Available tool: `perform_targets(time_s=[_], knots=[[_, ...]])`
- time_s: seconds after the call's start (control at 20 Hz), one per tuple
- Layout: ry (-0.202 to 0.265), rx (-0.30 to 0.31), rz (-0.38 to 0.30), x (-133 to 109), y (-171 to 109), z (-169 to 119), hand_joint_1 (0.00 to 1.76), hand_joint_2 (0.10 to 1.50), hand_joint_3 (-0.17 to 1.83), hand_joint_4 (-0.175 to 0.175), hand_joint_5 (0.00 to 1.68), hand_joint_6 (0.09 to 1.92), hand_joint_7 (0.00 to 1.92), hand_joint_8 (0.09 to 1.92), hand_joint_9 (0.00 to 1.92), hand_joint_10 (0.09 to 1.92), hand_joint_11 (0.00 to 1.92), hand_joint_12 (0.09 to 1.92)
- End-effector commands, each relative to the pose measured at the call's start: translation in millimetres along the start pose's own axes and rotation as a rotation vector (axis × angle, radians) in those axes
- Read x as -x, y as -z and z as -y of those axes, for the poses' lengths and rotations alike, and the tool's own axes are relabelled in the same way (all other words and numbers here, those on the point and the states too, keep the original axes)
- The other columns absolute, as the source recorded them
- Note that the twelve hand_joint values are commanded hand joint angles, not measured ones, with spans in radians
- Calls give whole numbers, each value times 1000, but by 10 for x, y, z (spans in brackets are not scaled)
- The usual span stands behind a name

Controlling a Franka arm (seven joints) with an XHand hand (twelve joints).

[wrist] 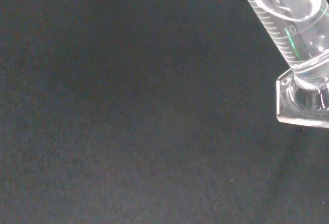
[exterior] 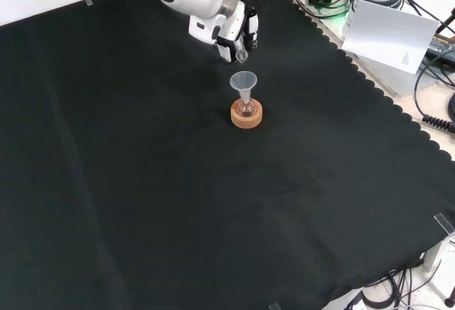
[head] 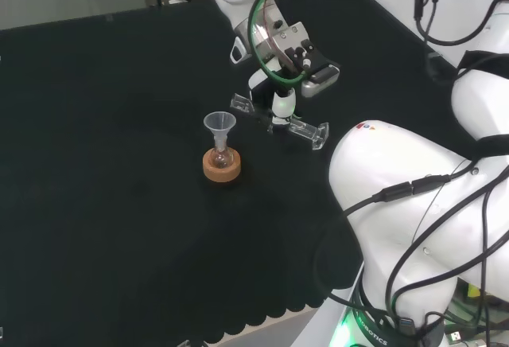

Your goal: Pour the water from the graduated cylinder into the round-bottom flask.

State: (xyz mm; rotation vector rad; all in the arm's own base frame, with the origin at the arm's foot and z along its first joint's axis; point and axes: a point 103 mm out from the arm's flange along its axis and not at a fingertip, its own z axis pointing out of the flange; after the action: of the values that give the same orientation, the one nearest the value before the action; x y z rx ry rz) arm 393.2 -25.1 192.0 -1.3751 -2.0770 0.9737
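Note:
A small round-bottom flask [head: 222,156] [exterior: 246,105] sits on a cork ring [head: 222,170] [exterior: 247,118] with a clear funnel [head: 218,122] [exterior: 243,80] in its neck. The hand [head: 288,51] [exterior: 232,34] is to the right of the flask in the head view and farther off in the front view. Its fingers curl round a clear graduated cylinder [wrist: 294,26] [exterior: 242,55]. The cylinder is held well tilted, its flat base [wrist: 303,103] clear of the cloth. Its water level is hard to make out.
The cylinder's two clear ends show on either side of the hand in the head view. The arm's white links [head: 413,204] stand at the right of that view. Cables and a white sheet [exterior: 387,33] lie beyond the cloth's scalloped edge.

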Motion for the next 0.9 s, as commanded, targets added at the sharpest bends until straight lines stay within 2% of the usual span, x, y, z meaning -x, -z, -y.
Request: perform_targets(time_s=[0.05, 0.6, 0.9], knots=[[-39, -113, 7, 28, -3, -21, 1272, 1079, -1, -175, 1047, 900, 1075, 882, 1440, 87, 1224, 755], [-61, -235, 20, -43, 24, -67, 1272, 1079, -1, -175, 1046, 900, 1073, 882, 1437, 87, 1226, 752], [-78, -251, 40, -72, 89, -46, 1272, 1080, 0, -175, 1044, 903, 1071, 886, 1438, 87, 1229, 751]])
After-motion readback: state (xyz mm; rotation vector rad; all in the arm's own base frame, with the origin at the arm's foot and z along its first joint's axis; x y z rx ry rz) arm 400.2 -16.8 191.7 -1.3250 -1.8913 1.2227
